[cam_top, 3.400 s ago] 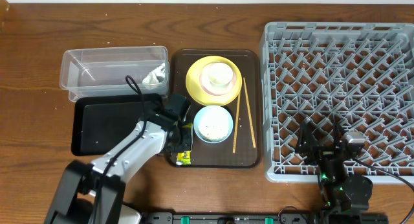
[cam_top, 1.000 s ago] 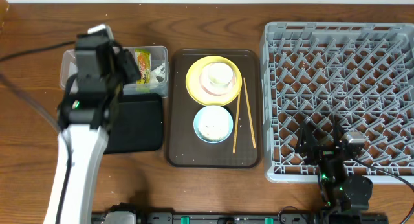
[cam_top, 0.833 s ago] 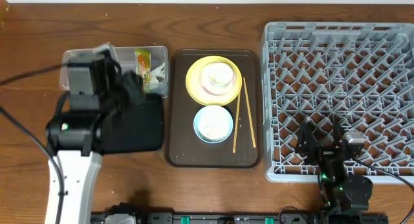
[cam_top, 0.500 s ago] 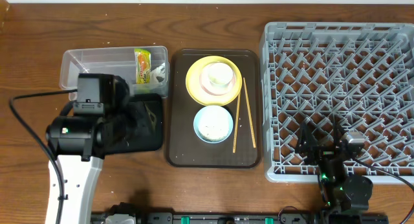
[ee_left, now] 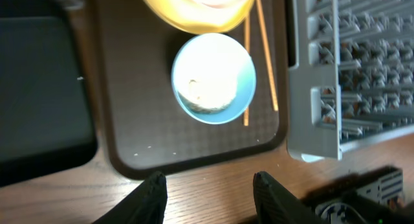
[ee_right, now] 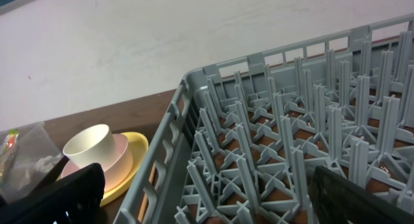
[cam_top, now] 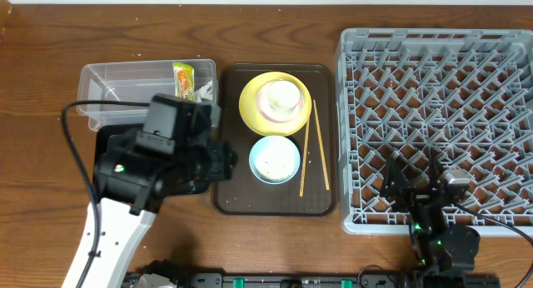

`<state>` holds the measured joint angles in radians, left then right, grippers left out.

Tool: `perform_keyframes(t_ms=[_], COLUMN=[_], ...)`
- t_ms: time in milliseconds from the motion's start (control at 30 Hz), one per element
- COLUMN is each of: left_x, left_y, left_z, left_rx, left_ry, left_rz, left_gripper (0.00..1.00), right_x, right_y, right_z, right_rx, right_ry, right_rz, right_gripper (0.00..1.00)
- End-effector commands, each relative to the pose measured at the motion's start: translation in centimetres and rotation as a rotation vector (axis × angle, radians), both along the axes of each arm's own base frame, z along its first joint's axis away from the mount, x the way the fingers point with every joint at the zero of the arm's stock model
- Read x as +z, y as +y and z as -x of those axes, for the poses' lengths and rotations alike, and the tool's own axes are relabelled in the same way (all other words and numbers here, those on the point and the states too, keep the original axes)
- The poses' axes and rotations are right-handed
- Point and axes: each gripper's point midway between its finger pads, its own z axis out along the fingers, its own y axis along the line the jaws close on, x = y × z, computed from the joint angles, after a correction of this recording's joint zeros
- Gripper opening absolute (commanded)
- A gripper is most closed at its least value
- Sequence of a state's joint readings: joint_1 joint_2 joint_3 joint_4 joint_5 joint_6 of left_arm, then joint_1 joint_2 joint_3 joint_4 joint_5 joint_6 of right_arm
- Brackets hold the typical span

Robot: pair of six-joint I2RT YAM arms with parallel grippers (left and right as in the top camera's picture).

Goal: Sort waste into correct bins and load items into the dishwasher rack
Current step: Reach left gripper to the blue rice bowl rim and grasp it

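Observation:
My left gripper is open and empty, high above the front left of the brown serving tray; its fingers frame bare wood in the left wrist view. The snack wrapper and white paper scrap lie in the clear tub. The light blue bowl holds white rice grains. The yellow plate carries the pink bowl and the white cup. The chopsticks lie right of the bowls. My right gripper is open over the rack's front edge.
The black tray is mostly hidden under my left arm; it also shows in the left wrist view. The dark brown serving tray sits between the bins and the rack. The rack's near corner is close to the tray's right edge.
My left arm has moved from over the clear tub back and right to the brown tray's left side. The wrapper that was on the brown tray now lies in the tub. The right arm is still.

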<state>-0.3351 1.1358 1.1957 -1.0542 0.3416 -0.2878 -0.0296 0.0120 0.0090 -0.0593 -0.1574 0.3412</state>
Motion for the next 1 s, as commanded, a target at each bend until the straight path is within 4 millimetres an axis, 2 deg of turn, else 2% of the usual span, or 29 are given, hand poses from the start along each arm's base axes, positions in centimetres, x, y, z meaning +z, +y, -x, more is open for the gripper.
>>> perform_keyframes(t_ms=[0, 233, 500, 967], left_x=[-0.9, -4.5, -7.8, -8.3], left_y=[-1.6, -4.8, -5.5, -5.6], left_z=[0.1, 0.6, 0.2, -4.7], left_rx=[-0.056, -0.15, -0.177, -0.111], left_ry=[0.031, 0.148, 0.205, 0.034], left_rz=[-0.007, -0.059, -0.173, -0.239], left_gripper=[0.46, 0.46, 0.46, 0.47], right_x=[-0.1, -0.1, -0.1, -0.1], right_y=[0.1, 0.1, 0.1, 0.1], right_z=[0.0, 0.0, 0.0, 0.0], right_rx=[0.004, 0.004, 0.004, 0.004], right_ry=[0.001, 0.001, 0.001, 0.001], right_rz=[-0.01, -0.01, -0.01, -0.01], right_gripper=[0.99, 0.99, 0.99, 0.99])
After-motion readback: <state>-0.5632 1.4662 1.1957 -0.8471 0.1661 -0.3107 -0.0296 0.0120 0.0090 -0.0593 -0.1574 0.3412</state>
